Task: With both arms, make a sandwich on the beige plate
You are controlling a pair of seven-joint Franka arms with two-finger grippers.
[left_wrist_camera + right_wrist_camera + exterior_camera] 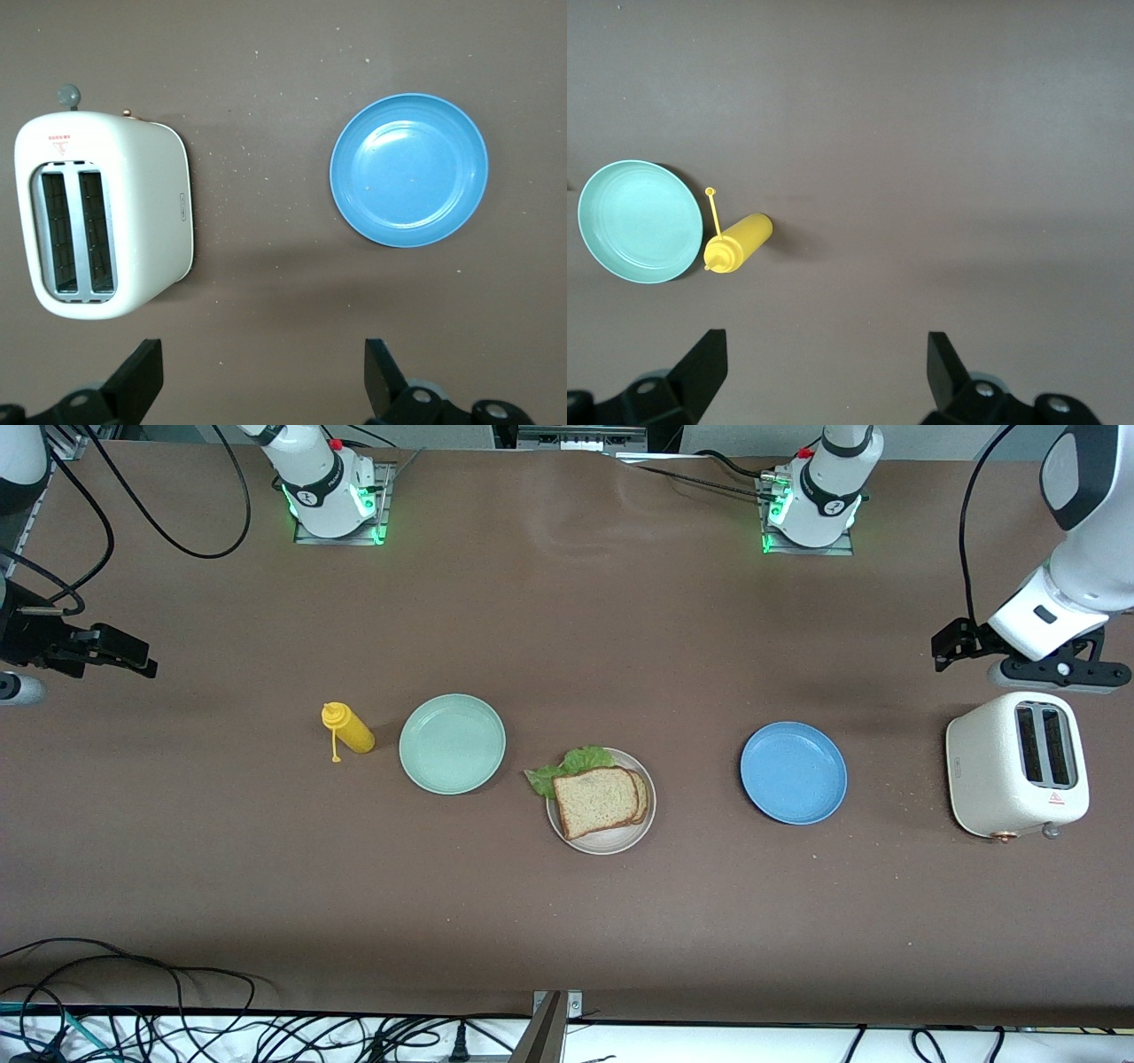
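Brown table (567, 620) throughout. Left gripper (261, 381) and right gripper (824, 376) hang open, empty. Only front view shows sandwich (601, 799): stacked bread, lettuce poking out, on beige plate (611, 841), between mint plate (452, 744) and blue plate (793, 772).

The lower bread slice (640, 795) is almost wholly covered by the upper bread slice (595, 802); only a narrow crust strip shows. The lettuce leaf (571, 766) is hidden where it runs under the bread, so its full extent cannot be determined. Both wrist views cut off their own grippers at the picture edge: only the fingers (139, 376) of the left gripper and the fingers (702, 365) of the right gripper show. The marking on the toaster (1015, 766) is too small to read, possibly a warning symbol.
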